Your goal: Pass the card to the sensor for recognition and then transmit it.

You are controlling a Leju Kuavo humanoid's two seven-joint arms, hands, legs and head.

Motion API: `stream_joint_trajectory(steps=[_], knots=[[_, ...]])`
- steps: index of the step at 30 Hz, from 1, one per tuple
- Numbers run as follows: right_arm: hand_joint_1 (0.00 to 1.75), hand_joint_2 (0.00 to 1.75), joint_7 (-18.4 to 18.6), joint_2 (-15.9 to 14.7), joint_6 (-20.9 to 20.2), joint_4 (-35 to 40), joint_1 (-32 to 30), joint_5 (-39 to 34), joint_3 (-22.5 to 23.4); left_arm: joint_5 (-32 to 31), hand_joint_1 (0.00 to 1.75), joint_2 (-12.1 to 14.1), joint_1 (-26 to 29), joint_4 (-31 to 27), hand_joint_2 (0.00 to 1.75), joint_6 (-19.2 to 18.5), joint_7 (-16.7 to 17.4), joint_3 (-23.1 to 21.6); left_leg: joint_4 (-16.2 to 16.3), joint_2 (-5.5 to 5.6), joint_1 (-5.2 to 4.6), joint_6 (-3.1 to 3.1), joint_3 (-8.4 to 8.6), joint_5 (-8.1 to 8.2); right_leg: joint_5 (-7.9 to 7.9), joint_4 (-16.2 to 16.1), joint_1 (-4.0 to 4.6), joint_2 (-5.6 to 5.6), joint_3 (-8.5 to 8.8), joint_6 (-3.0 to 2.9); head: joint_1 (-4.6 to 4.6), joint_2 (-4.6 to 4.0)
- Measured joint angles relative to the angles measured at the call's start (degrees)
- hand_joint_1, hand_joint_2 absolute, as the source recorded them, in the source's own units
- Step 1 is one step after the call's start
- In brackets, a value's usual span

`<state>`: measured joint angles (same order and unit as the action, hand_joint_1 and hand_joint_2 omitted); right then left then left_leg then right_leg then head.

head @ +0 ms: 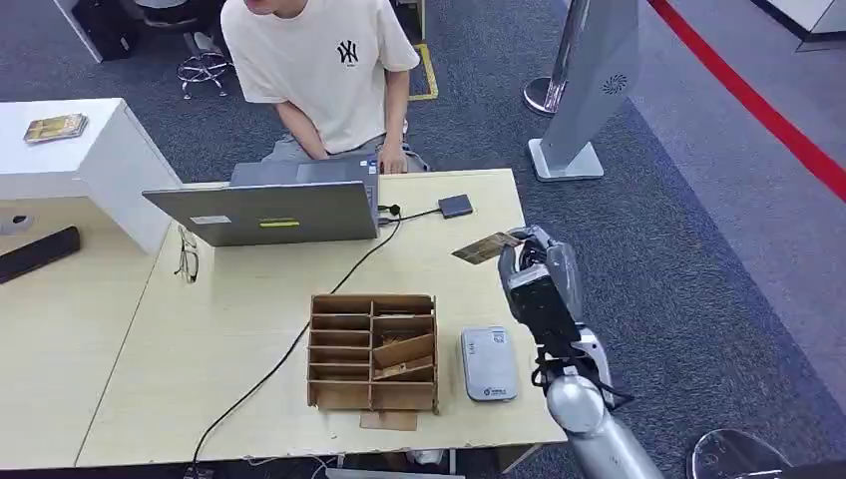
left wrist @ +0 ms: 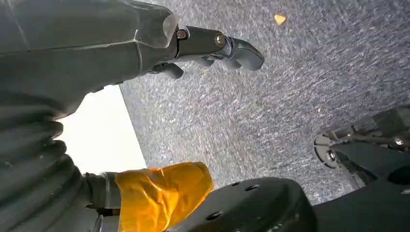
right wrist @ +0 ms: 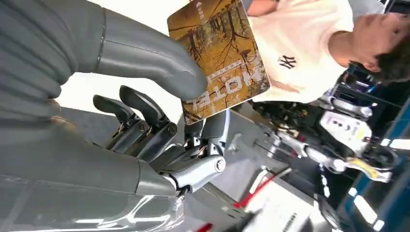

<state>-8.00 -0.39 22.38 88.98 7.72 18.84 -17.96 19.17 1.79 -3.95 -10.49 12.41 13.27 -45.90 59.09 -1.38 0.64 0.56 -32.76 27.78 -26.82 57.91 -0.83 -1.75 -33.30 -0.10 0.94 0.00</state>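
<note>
Right hand: right hand [head: 532, 267] raised over the right edge of the table [head: 249, 389], at the end of the silver arm. Thumb on one face of the card, darker fingers [right wrist: 145, 108] behind the other; pinching the card.
Card: card [head: 486, 246] sticks out from the right hand's fingertips toward the laptop side, roughly flat, in the air above the tabletop. Right wrist view shows its printed face [right wrist: 222, 53]: yellow-brown tree picture, white lettering.
Sensor: grey card reader [head: 488, 363] lies flat on the table, below and nearer the robot than the right hand, just beside the wooden organiser. Card well apart from it, not over it.
Organiser: brown compartment box [head: 373, 351] to the left of the reader; a few brown pieces lean in the right-hand compartments.
Beyond the hand: open grey laptop [head: 267, 208]; a black cable runs from it to a small dark box [head: 455, 206] just past the card's far end. A person in a cream T-shirt [head: 319, 65] sits behind the laptop.
Left hand: left hand [left wrist: 212, 46] seen in left wrist view over grey carpet; fingers dark, partly curled, nothing between them. Thumb tip wrapped in yellow tape [left wrist: 162, 193]. It is open.
</note>
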Motion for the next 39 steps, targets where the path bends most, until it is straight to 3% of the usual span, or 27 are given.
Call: stream_joint_trajectory(steps=[8,17,29,39], knots=[[1.75,1.75,0.6,-2.2,-4.7,3.8,-7.6,-5.3,4.1,1.8,0.0,0.0,0.5,0.0,1.75,0.5,-0.1,1.2,0.0,0.0,0.0,0.02,-0.01,0.03,-0.01,0.0,0.0,0.0,0.0,0.0,0.0,0.0],[1.75,1.75,3.8,-5.8,-8.1,5.0,-13.1,-3.1,5.4,2.8,0.0,0.0,0.8,0.3,1.75,0.8,-0.3,2.4,0.0,-0.01,0.0,0.02,-0.02,0.03,-0.01,0.0,0.0,0.0,0.0,0.01,0.0,0.0],[1.75,1.75,8.9,-8.4,-13.3,2.3,-13.3,5.3,2.8,2.9,0.0,0.0,0.8,0.4,1.75,0.8,-0.3,2.7,0.0,-0.01,0.0,0.02,-0.02,0.02,0.0,0.0,0.0,0.0,0.01,0.0,0.0,0.0],[1.75,1.75,11.2,-9.7,-16.9,-0.9,-11.1,7.2,-0.9,2.9,0.0,0.0,0.8,0.4,1.75,0.8,-0.1,2.7,0.0,-0.01,0.0,0.02,-0.03,0.02,0.0,0.0,0.0,0.0,0.0,0.0,-0.02,0.0]])
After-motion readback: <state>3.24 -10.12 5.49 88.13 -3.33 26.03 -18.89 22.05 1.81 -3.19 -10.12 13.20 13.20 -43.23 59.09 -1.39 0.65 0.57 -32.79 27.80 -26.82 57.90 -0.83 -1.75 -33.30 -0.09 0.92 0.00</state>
